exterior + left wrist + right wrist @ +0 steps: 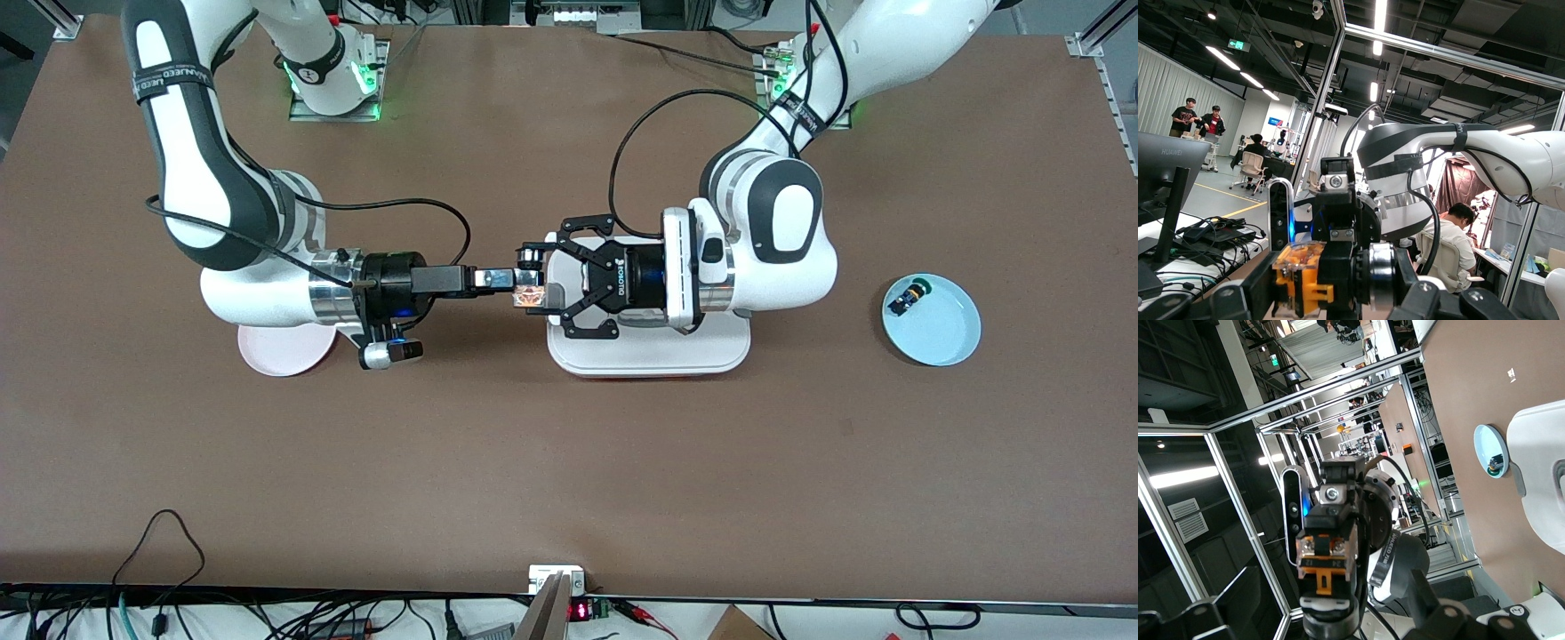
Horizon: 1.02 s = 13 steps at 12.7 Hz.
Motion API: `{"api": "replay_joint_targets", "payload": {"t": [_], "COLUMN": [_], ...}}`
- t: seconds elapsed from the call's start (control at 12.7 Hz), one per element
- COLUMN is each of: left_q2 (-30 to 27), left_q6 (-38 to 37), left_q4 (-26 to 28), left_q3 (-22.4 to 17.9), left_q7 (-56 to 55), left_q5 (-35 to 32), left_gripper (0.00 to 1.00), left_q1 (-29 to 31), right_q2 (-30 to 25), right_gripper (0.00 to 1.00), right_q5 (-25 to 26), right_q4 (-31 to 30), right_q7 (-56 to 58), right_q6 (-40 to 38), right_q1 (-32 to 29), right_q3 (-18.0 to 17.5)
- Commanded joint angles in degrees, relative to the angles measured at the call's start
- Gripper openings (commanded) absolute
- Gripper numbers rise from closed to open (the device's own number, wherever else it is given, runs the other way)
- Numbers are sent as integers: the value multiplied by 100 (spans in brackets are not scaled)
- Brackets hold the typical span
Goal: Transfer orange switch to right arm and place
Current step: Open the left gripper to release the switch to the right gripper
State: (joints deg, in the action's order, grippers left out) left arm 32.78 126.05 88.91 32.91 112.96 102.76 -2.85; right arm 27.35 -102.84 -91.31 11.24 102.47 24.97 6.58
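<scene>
Orange-amber plastic glints between two hands: the orange switch hangs in mid-air over the edge of the white rectangular tray, mid-handover. The left hand, a black open linkage, is clamped on the little block, and the right hand, slim and straight-fingered, is still open beside it. By my reckoning, the right hand's grip, release and placing remain, perhaps on the round pink plate. Smooth brown bench. A pale blue dish holds the green-capped switch.

Overhead front view; facing, level wrist views
</scene>
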Motion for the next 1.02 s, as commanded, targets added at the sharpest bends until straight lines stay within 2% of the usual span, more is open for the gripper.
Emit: {"api": "replay_joint_targets", "payload": {"t": [0.0,0.16,0.55,0.79,0.86,0.94], "left_q2": [61,70,79,79,79,79], "left_q6": [34,34,34,34,34,34], "left_q4": [-146,-146,-155,-155,-155,-155], "left_q3": [-30,-30,-21,-30,-30,-21], "left_q7": [112,112,112,112,112,112], "left_q5": [59,59,59,59,59,59], "left_gripper": [0,0,0,0,0,0], "left_q1": [-76,-76,-67,-76,-76,-67], "right_q2": [191,191,191,191,191,191], "right_gripper": [97,93,65,34,25,21], "right_q5": [-87,-87,-87,-95,-96,-96], "right_q4": [271,280,289,307,324,342], "right_q7": [-87,-52,10,10,10,10], "right_q6": [-87,-87,-96,-104,-104,-96], "right_q1": [-18,8,17,-9,-9,-9], "right_q3": [1,1,1,1,1,1]}}
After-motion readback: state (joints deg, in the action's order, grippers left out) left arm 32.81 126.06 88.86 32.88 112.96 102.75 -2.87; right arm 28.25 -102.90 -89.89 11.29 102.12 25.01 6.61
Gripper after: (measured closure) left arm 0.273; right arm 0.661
